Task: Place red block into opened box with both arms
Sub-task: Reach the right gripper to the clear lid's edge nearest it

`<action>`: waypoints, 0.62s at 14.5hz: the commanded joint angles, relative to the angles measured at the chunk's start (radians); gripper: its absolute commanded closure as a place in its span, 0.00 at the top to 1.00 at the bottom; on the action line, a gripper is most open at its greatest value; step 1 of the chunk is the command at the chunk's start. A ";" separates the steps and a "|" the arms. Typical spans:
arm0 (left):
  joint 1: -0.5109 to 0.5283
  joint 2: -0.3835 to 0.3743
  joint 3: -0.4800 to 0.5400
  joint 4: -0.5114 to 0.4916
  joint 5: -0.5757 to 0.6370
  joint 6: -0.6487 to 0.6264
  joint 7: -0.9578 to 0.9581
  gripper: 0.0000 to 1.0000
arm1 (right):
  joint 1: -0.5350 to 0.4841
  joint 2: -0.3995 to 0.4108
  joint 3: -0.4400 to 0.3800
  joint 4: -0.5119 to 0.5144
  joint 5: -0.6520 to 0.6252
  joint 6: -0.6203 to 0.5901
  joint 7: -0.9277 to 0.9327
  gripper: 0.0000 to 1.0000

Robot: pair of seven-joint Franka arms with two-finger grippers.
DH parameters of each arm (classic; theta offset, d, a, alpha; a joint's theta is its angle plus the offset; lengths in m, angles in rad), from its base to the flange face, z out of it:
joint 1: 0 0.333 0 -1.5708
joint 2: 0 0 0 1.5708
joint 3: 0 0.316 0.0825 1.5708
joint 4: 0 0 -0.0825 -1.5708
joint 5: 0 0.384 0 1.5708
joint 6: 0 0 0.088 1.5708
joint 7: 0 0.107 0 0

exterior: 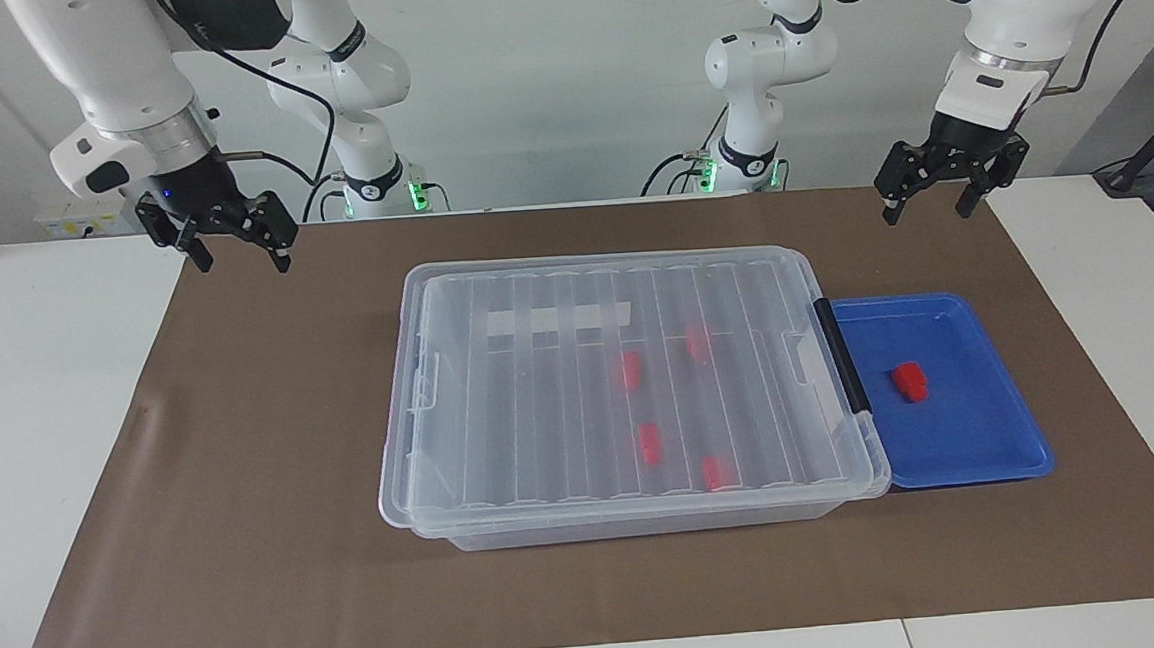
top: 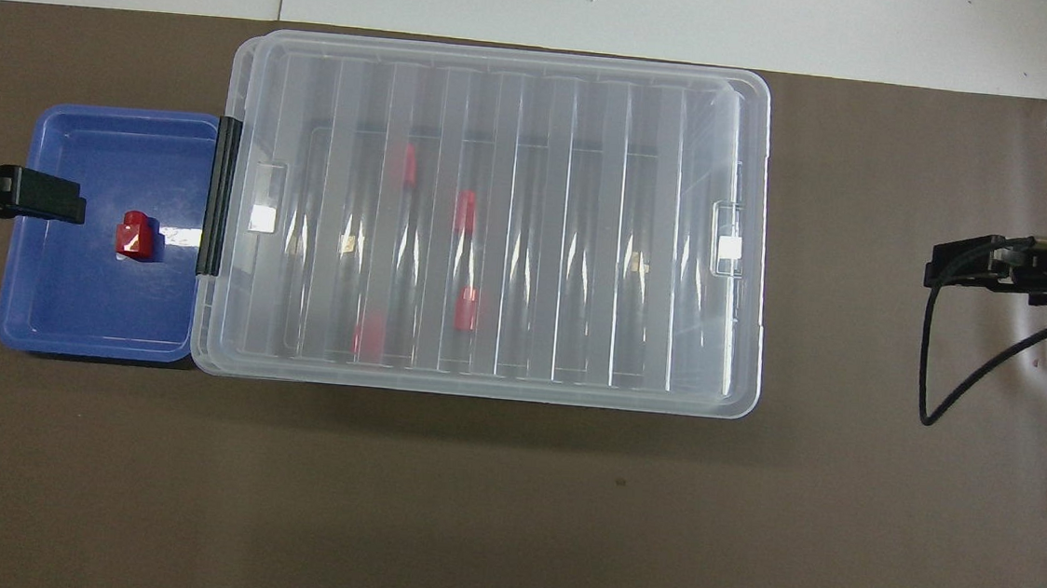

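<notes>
Four red blocks blur behind the box's ribbed lid; overhead, both arms are cut off at the edges.

You are looking at a robotics lab bench, not a home or shop. Two big white arms hang over a white table against a bare white wall. Two slimmer arms stand nearer the wall, green lights at their bases, cables looped about them. A brown mat covers the work area. On it you have staged props only: a clear box with red blocks inside, lid on, and just beside it a blue tray. A power strip sits on the table by the wall.
</notes>
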 commanded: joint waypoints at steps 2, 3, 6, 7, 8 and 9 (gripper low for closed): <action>0.002 0.010 -0.004 0.023 -0.009 -0.002 -0.004 1.00 | 0.074 0.088 0.007 -0.053 0.017 0.192 0.024 1.00; 0.002 0.010 -0.004 0.026 -0.009 -0.002 -0.004 1.00 | 0.079 0.117 0.007 -0.053 0.036 0.234 0.026 1.00; 0.002 0.011 -0.004 0.027 -0.009 -0.005 -0.006 1.00 | 0.111 0.202 0.007 -0.051 0.078 0.323 0.027 1.00; 0.002 0.010 -0.004 0.026 -0.009 -0.005 -0.006 1.00 | 0.114 0.222 0.007 -0.051 0.078 0.338 0.029 1.00; 0.002 0.010 -0.004 0.026 -0.009 -0.010 -0.006 1.00 | 0.116 0.231 0.007 -0.051 0.077 0.343 0.029 1.00; 0.002 0.010 -0.004 0.027 -0.009 -0.007 -0.006 1.00 | 0.116 0.237 0.007 -0.053 0.076 0.343 0.029 1.00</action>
